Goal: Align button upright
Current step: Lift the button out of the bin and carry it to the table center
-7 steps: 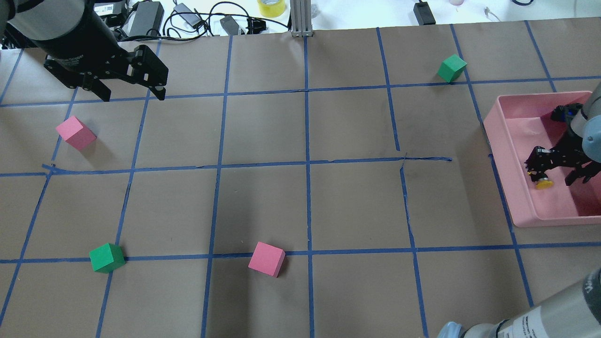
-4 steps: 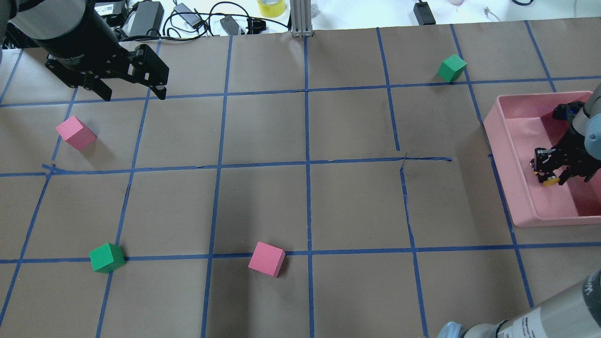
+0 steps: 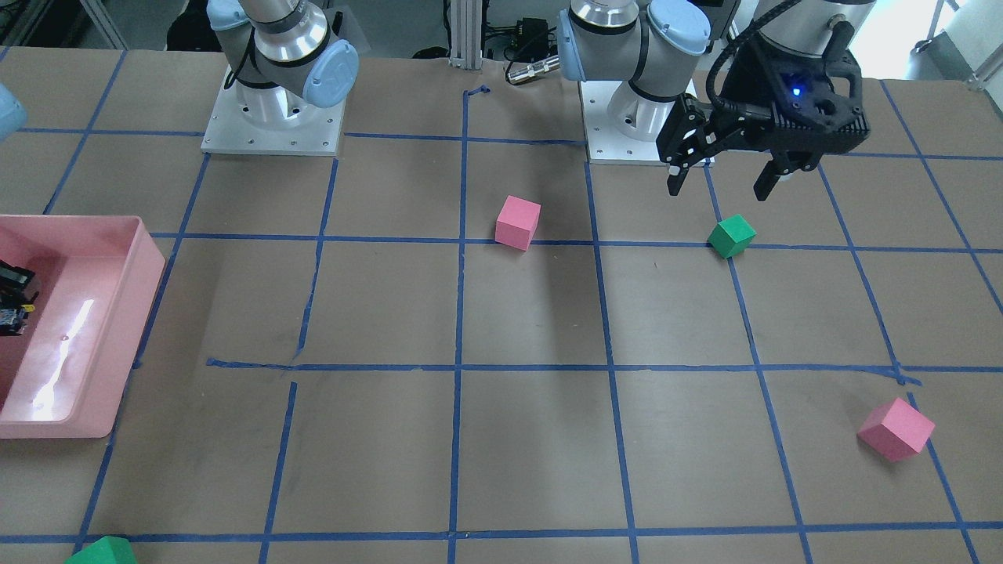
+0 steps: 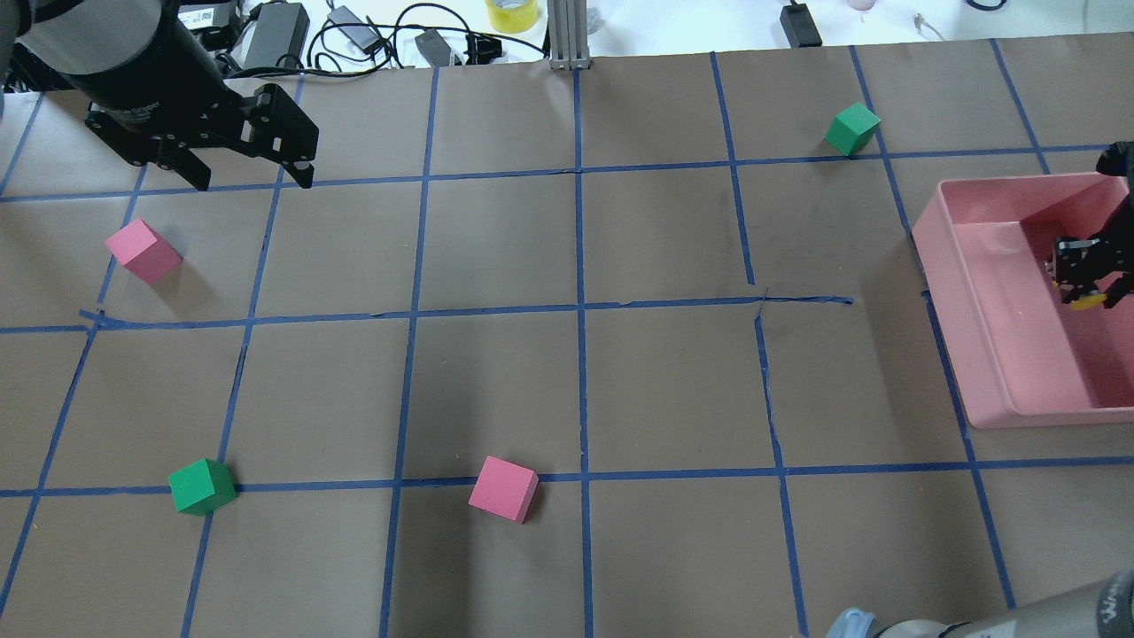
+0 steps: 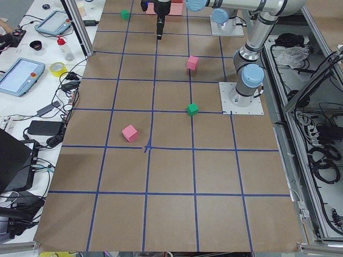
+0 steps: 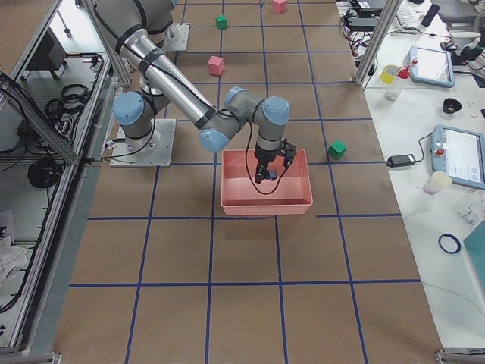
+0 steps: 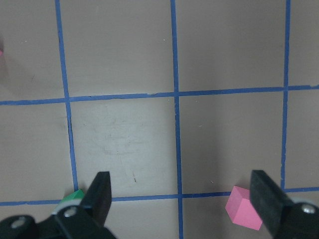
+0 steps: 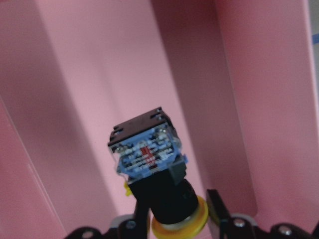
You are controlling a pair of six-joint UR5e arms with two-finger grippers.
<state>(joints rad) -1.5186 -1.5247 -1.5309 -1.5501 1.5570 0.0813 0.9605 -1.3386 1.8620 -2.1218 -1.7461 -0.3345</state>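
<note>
We see the button (image 8: 154, 184) clamped in the right end effector (image 8: 177, 201). The two fingers (image 8: 217, 204) are closed on its yellow cap from either side. The yellow cap sits nearest the palm and the grey-blue contact block points away from it, so the button stands out tilted from the fingertips. In the overhead view only the yellow cap of the button (image 4: 1085, 301) shows clearly, just below the dark right end effector (image 4: 1083, 282). The held button is over the inside of the pink bin (image 4: 952, 292), which sits at the tabletop's right edge. We cannot tell whether it touches the bin floor.

The left end effector (image 4: 252, 180) hovers over the far-left corner of the tabletop (image 4: 664, 381), its fingers spread wide and nothing between them.

The tabletop is brown paper marked into squares with blue tape. A pink cube (image 4: 142, 251) lies near the left edge, and a green cube (image 4: 202, 486) lies toward the left corner on the robot's side. A second pink cube (image 4: 503, 488) sits midway along the robot's edge, and a second green cube (image 4: 852, 128) lies toward the far-right corner, near the bin.

Beyond the far edge we see cables (image 4: 425, 31) and a yellow tape roll (image 4: 512, 13). A side bench holds touch-screen pendants (image 6: 461, 155).
</note>
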